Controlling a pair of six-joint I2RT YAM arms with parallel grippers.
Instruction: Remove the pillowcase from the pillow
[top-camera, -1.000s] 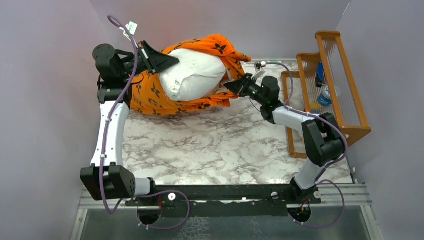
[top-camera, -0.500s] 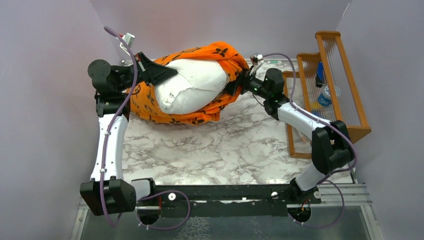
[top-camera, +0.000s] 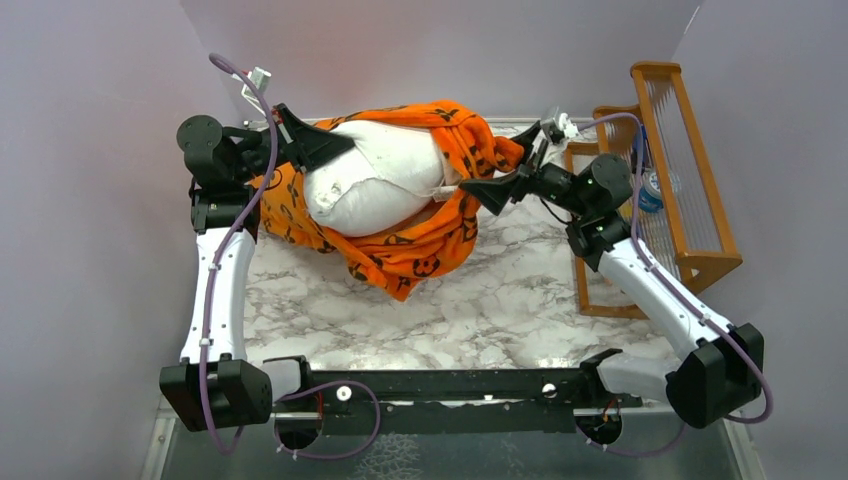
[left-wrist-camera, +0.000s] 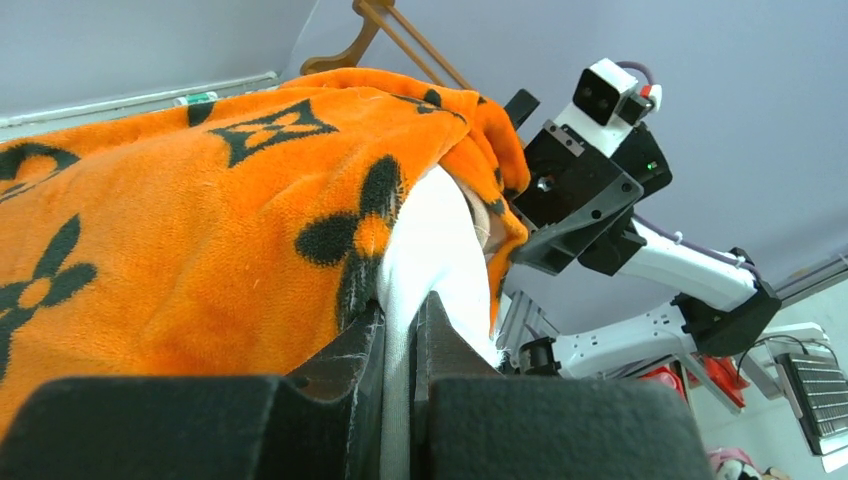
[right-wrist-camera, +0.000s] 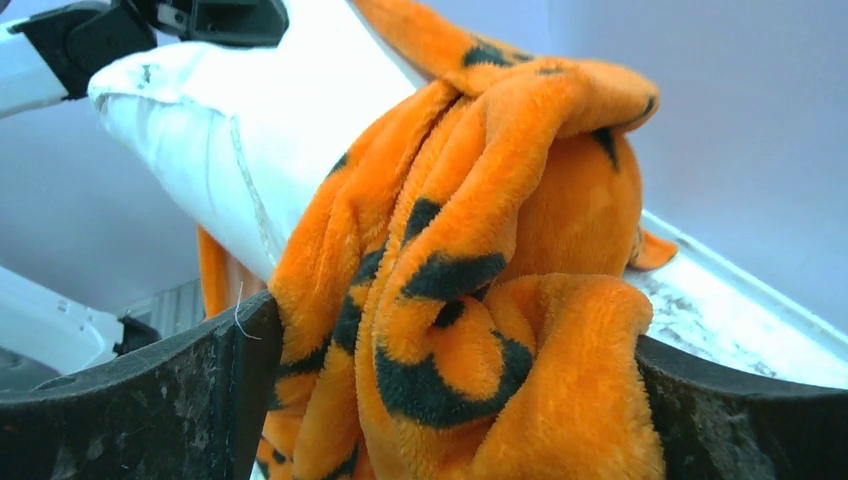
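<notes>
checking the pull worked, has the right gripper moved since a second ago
Yes. The right gripper has moved up, fingers open around the pillowcase.

1. I see the white pillow (top-camera: 375, 180), plump and wrinkled, held up at 11 o'clock above the table (top-camera: 500, 300), its top face bared.
2. The orange pillowcase (top-camera: 425, 250), printed with black motifs, rings the pillow's edges, bunched at 3 o'clock, with a flap spilling toward 6.
</notes>
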